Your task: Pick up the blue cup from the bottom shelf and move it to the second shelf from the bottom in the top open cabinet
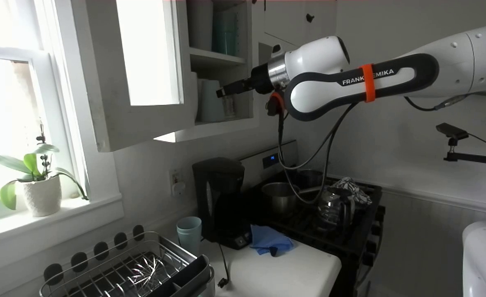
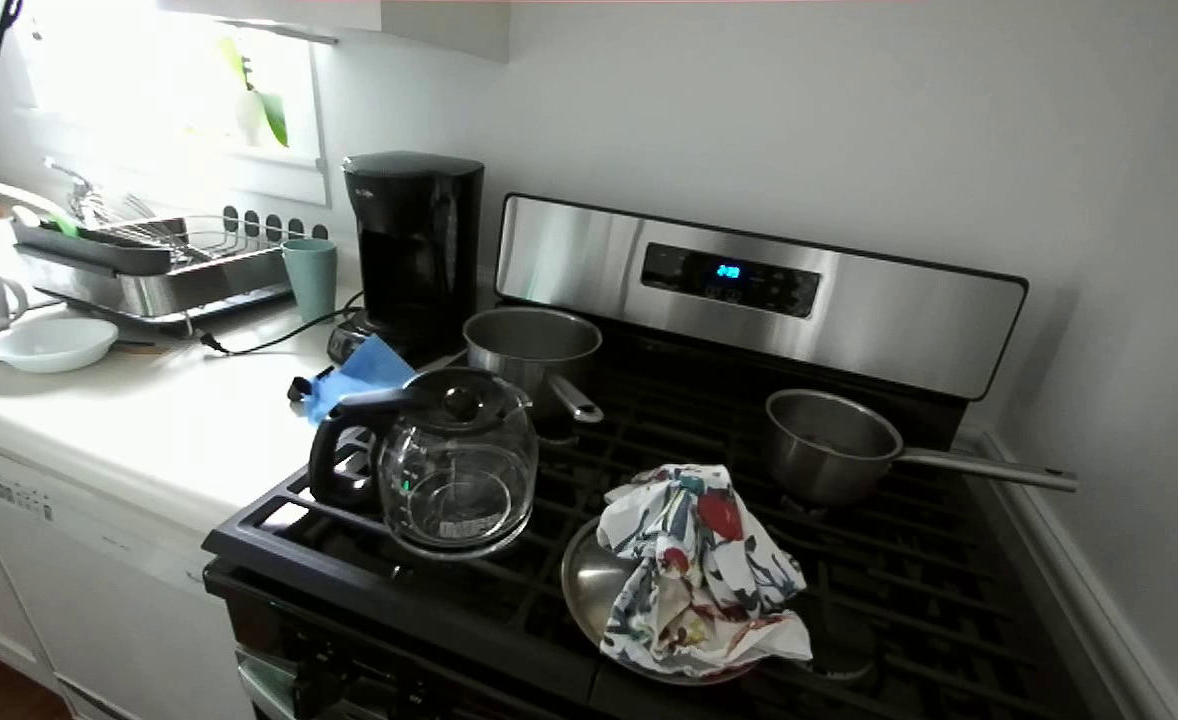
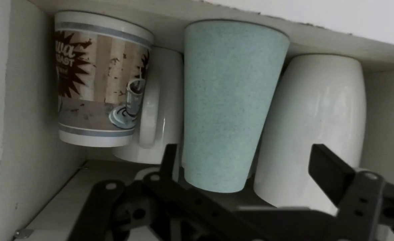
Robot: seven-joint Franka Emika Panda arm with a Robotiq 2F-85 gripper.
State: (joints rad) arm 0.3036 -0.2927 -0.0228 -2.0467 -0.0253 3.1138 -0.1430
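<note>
In the wrist view the gripper [image 3: 247,162] is spread wide with nothing in its hold. The blue cup [image 3: 230,103] stands before it on the bottom shelf [image 3: 317,42], nearer the finger [image 3: 169,160] at picture left, while the finger [image 3: 330,172] at picture right overlaps the white cup [image 3: 314,127]. Better to centre first, so that finger enters the narrow gap between the two cups.

In an exterior view the blue cup is narrow end up inside the open cabinet [image 1: 222,129], the gripper level with its upper half; taken lower on that taper, it should slip less. Lift only once it is drawn out past the second shelf [image 1: 217,56], where tall cups [image 1: 225,35] stand.

In an exterior view a similar cup [image 2: 311,280] is on the counter [image 2: 199,430] beside the coffee maker [image 2: 429,230]; gripper and shelves are out of sight; it is best left alone
</note>
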